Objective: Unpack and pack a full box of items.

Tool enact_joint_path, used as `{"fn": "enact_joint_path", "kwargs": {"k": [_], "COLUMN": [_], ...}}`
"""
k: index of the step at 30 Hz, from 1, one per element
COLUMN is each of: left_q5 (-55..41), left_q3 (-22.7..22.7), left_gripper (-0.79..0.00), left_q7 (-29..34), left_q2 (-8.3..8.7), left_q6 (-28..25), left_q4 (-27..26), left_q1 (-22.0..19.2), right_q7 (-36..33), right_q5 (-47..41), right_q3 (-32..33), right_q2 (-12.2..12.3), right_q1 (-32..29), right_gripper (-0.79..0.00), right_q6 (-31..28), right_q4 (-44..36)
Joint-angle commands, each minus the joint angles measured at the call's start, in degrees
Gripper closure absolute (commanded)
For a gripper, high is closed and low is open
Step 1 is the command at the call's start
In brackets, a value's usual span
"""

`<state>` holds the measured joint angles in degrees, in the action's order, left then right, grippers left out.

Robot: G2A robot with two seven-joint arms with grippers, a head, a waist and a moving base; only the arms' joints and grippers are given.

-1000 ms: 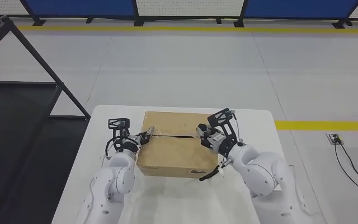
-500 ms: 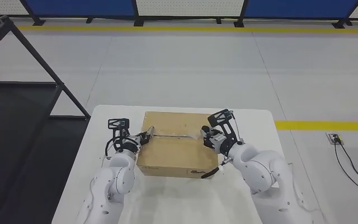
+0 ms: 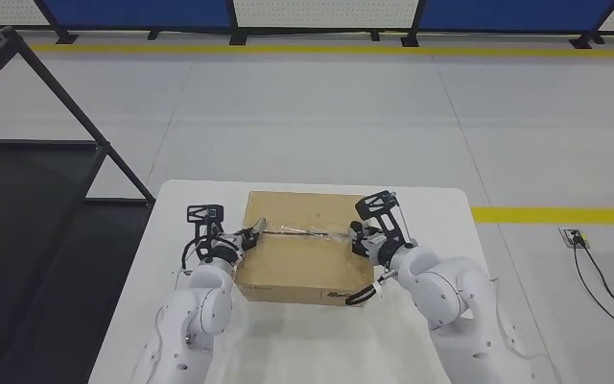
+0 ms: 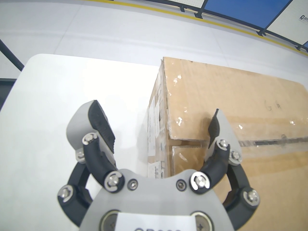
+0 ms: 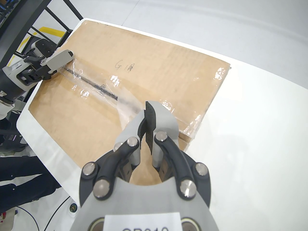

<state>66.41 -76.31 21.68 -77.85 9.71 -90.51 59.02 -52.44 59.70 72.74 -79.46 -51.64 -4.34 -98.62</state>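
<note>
The white surface [image 3: 317,326] carries the cardboard box [image 3: 297,264], flaps down, set toward the far edge. Clear tape [image 5: 96,87] runs along the top seam. Right gripper [image 5: 148,111]: jaws closed on the tape's right end. Left gripper [image 4: 156,111]: jaws open, straddling the box's left top edge at the seam.

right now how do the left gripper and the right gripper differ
The left gripper is open; the right gripper is shut. The left gripper straddles one end edge of the box, one finger over the top and the other over the table; the right gripper's fingertips are above the top near the opposite end. Both line up with the taped seam in the box's top.
</note>
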Motion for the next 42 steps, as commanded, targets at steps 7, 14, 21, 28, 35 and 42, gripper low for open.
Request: {"fn": "enact_joint_path", "kwargs": {"k": [7, 14, 21, 28, 35, 42], "left_q5": [0.03, 0.23, 0.37, 0.20, 0.21, 0.04], "left_q3": [0.03, -0.07, -0.22, -0.49, -0.61, -0.71], "left_gripper": [-0.785, -0.785, -0.785, -0.785, -0.785, -0.785], "left_q7": [0.03, 0.15, 0.35, 0.34, 0.36, 0.36], "left_q2": [-0.07, -0.10, -0.11, -0.12, -0.15, -0.19], "left_q6": [0.00, 0.05, -0.15, -0.32, -0.46, -0.56], "left_q4": [-0.18, -0.53, -0.75, -0.74, -0.64, -0.53], "left_q1": [0.16, 0.41, 0.55, 0.62, 0.55, 0.48], "right_q7": [0.08, 1.60, 1.95, 1.41, 0.86, 0.94], "right_q5": [0.17, 0.71, 2.76, 3.65, 5.25, 6.59], "right_q3": [-0.07, -0.05, -0.21, 0.08, 0.68, 0.48], "right_q2": [0.26, 0.46, 0.61, 0.78, 1.04, 1.11], "right_q1": [-0.42, -0.60, -0.51, -0.47, -0.90, -0.85], "right_gripper": [-0.489, -0.416, -0.391, -0.440, -0.440, -0.422], "right_q6": [0.92, 1.65, 3.98, 5.49, 6.95, 8.54], "right_q4": [-0.67, -1.00, -1.10, -1.08, -1.80, -1.66]}}
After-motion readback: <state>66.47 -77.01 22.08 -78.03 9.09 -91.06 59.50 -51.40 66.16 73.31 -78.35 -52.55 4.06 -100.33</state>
